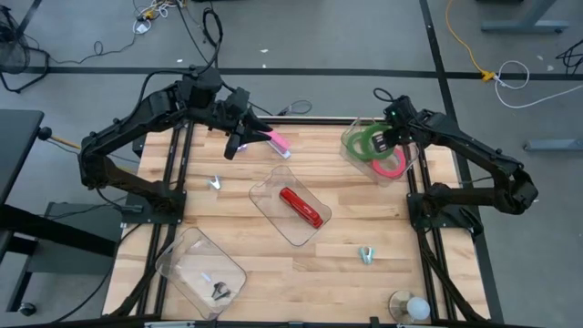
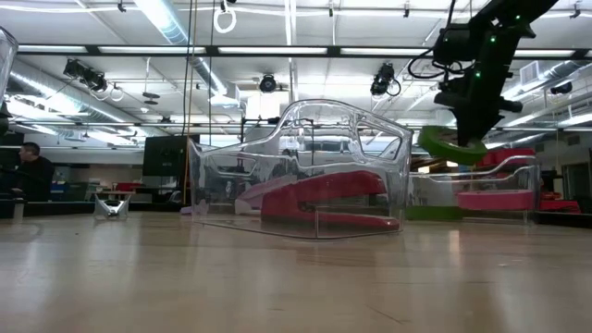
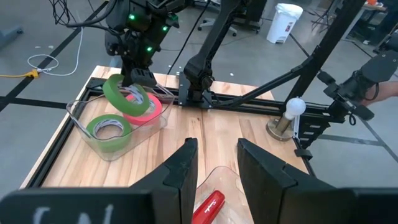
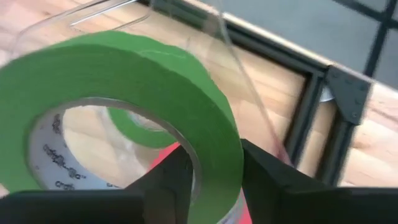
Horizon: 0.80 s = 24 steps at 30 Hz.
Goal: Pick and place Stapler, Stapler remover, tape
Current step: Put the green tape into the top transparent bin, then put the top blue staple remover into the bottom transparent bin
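Observation:
My right gripper (image 1: 386, 138) is shut on a green ring of tape (image 3: 118, 91) and hangs over a clear bin (image 1: 412, 155) at the table's far right. Another green ring (image 3: 109, 127) and a red-pink ring (image 3: 144, 107) lie flat in that bin. A red stapler (image 1: 301, 207) lies in a clear bin (image 1: 264, 196) at the table's middle. A metal stapler remover (image 1: 219, 291) lies in a third clear bin (image 1: 187, 251) at the near left. My left gripper (image 1: 239, 138) stands mostly closed at the far left, beside a pink object (image 1: 277, 141), with nothing between its fingers. My right gripper pinches the wall of the green ring (image 4: 219, 163), one finger in the open centre (image 4: 166, 182) and one outside (image 4: 273, 180). The fingers come from above, slanting down. The ring hangs tilted below them, clear of the bin's floor and the rings lying there.
Two loose stapler removers lie on the wood, one at the left (image 1: 215, 182) and one at the near right (image 1: 366, 254). A lamp-like white ball on a round base (image 1: 410, 308) stands at the near right edge. Black frame rails (image 1: 414, 210) run along both table sides.

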Tool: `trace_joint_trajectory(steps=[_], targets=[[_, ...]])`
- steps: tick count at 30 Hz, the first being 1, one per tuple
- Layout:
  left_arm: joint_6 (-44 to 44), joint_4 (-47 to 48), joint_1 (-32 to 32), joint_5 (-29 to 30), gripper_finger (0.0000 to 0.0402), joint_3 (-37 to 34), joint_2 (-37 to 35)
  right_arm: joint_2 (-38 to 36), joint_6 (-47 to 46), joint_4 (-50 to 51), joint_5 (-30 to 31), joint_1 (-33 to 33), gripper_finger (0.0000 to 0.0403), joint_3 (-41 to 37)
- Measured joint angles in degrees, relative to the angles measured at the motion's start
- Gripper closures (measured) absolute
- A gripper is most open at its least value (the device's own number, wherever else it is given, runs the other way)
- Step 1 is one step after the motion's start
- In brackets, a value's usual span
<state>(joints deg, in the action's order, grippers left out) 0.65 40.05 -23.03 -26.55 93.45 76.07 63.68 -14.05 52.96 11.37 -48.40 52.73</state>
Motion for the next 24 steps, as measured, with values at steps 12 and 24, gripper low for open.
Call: trace_joint_trajectory(steps=[12, 24], targets=[[0.0, 0.0, 0.0, 0.0, 0.0284, 0.0, 0.0, 0.0, -0.4, -0.6, -1.7, 0.0, 0.0161, 0.0], [-0.1, 0.0, 0.0, 0.0, 0.0284, 0.0, 0.0, -0.7, 1.2, -6.4, -8.9, 0.6, 0.0143, 0.0]])
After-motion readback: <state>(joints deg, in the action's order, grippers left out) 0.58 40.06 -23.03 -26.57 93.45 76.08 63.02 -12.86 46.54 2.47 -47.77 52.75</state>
